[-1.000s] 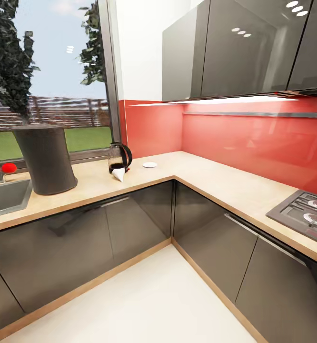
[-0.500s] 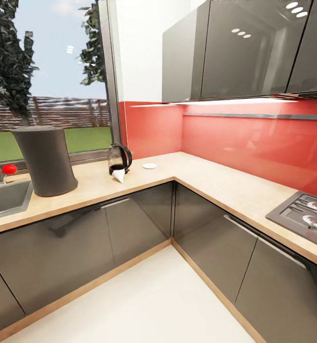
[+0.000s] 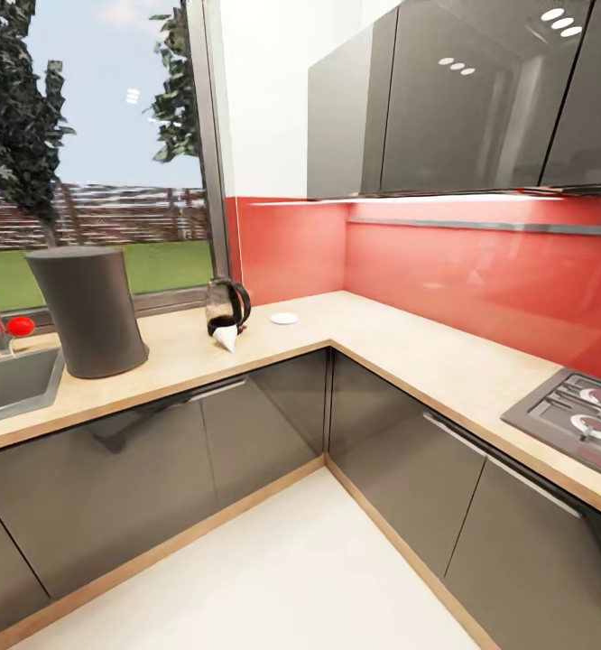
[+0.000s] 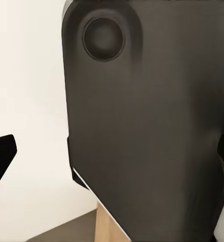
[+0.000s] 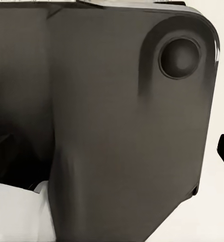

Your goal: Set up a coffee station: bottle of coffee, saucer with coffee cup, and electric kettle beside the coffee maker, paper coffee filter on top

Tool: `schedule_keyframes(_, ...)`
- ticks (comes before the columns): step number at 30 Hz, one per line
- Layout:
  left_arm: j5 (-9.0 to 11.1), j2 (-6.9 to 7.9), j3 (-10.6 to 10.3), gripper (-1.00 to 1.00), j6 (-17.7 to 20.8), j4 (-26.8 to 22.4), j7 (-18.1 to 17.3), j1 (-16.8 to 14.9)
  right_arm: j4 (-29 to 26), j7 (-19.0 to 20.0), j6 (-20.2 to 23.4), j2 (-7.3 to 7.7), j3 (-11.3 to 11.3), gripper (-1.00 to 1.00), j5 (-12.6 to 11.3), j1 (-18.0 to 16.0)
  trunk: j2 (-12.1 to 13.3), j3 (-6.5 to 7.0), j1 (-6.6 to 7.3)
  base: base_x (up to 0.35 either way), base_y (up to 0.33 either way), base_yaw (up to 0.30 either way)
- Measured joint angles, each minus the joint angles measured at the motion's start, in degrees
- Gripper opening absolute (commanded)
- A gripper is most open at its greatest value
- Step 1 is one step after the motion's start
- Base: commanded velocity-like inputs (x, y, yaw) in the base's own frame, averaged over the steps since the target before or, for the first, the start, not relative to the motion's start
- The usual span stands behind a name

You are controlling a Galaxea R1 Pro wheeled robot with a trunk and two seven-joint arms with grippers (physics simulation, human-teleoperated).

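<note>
1. The bench [image 3: 409, 348] is L-shaped, with a sink [image 3: 12, 384] at its left end and a hob [image 3: 576, 411] at its right end.
2. The coffee maker [image 3: 88, 311] stands upright beside the sink.
3. The electric kettle [image 3: 226, 307] stands near the inner corner, against the window edge, a white paper cone [image 3: 227, 338] touching its front.
4. The saucer [image 3: 284, 318] lies just beyond the kettle.
5. Jaws on both arms: state cannot be told; dark housing blocks both wrist views.
</note>
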State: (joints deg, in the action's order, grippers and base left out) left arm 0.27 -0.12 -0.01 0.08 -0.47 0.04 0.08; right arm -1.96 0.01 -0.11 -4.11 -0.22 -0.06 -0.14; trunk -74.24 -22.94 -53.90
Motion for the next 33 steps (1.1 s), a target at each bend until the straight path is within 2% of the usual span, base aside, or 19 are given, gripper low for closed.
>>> schedule_keyframes(9,0.11,0.27,-0.06,1.00,0.00,0.00,0.20,-0.02,-3.37,0.06,-0.14,0.04,-0.14,1.00,0.05,0.01,3.61,1.62,1.98,0.000,0.000,0.000)
schedule_keyframes(18,3.63,0.28,-0.25,1.00,-0.07,0.00,0.48,-0.03,-3.84,0.07,-1.90,0.31,-0.17,1.00,0.07,0.01,7.22,3.23,3.96,0.000,0.000,0.000)
schedule_keyframes(33,4.03,0.21,-0.20,1.00,-0.23,0.00,0.60,0.00,-3.85,0.14,-2.10,0.34,0.16,1.00,0.07,0.02,13.24,5.93,7.25,0.000,0.000,0.000)
